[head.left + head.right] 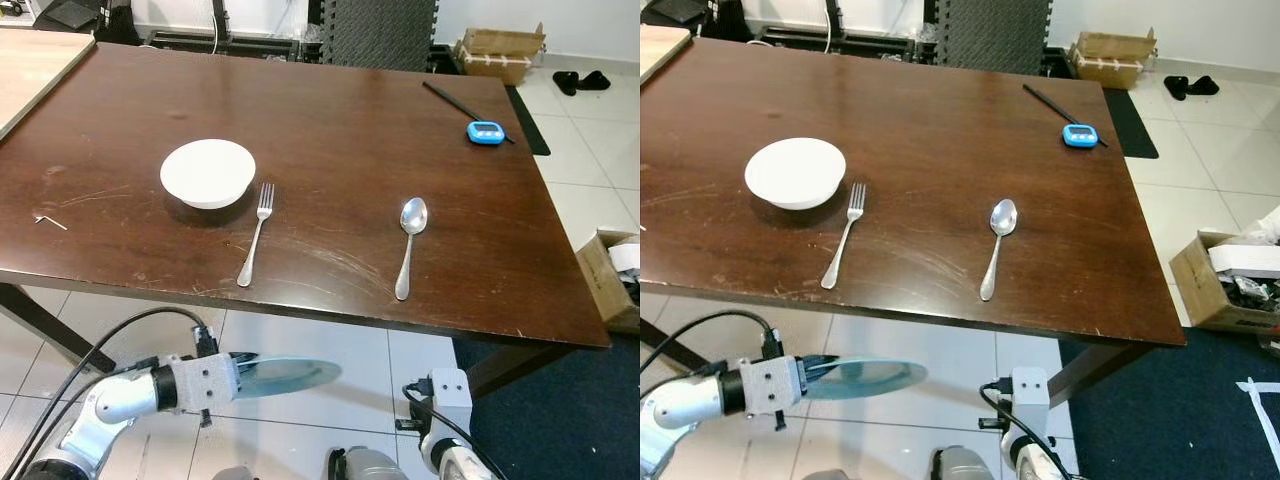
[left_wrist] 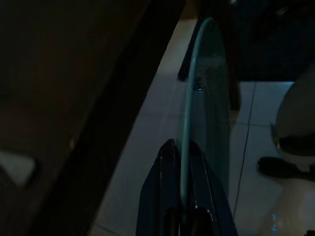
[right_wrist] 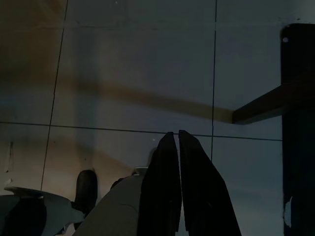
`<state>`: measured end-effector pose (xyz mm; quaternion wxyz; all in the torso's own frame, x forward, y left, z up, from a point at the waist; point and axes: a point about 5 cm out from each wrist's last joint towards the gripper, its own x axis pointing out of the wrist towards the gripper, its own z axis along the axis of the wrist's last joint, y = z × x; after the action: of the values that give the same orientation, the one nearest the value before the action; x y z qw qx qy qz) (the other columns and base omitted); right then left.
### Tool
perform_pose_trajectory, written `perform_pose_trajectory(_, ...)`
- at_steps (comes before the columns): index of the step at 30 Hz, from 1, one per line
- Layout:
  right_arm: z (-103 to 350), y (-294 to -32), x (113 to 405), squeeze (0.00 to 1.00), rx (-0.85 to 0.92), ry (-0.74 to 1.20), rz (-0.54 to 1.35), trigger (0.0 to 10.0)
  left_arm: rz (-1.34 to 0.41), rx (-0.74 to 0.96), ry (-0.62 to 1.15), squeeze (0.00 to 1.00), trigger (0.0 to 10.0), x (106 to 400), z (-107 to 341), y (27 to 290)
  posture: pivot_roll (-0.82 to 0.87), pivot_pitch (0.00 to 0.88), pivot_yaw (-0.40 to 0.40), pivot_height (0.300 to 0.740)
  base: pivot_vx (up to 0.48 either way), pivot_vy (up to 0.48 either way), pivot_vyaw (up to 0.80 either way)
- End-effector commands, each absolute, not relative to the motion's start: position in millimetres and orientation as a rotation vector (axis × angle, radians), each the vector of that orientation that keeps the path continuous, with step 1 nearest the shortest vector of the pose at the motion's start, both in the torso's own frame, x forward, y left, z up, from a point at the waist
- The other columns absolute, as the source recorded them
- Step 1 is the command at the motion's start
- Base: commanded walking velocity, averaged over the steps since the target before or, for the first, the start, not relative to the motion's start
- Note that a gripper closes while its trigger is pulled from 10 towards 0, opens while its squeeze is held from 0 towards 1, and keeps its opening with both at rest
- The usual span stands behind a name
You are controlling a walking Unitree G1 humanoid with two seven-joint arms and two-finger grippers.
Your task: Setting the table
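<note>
1. Left gripper (image 1: 236, 372) has its jaws clamped on the rim of the teal plate (image 1: 285, 375), held steeply tilted below the counter (image 1: 340, 130) edge.
2. Imo lift clear of the edge first, then set it between fork (image 1: 256, 234) and spoon (image 1: 409, 246), w/o nudging either.
3. Right gripper (image 3: 176, 147) idle, jaws pressed together, empty.

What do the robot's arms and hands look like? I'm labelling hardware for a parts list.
The left arm is silver metal with a grey speckled wrist block and a black cable looping along it. The right arm ends in a white boxy wrist module with a black cable. Each hand, left hand and right hand, has two long black fingers.
</note>
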<state>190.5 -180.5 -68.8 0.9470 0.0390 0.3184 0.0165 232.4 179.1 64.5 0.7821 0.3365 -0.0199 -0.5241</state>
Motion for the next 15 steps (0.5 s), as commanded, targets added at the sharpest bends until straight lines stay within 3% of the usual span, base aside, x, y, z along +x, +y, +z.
perform_pose_trajectory(1, -71, -182, 187, 0.0, 0.076, 0.656, 0.03, 10.0, -1.189, 0.735, -0.044, 0.0, 10.0, 227, 66, 177, 0.05, 0.072, 0.009, 0.74, 0.0, 0.0, 0.0)
perform_pose_trajectory(15, -69, -182, 191, 0.0, 0.071, 0.648, 0.038, 10.0, -1.27, 0.758, -0.14, 0.0, 10.0, 230, 123, 175, 0.06, 0.062, 0.005, 0.74, 0.0, 0.0, 0.0)
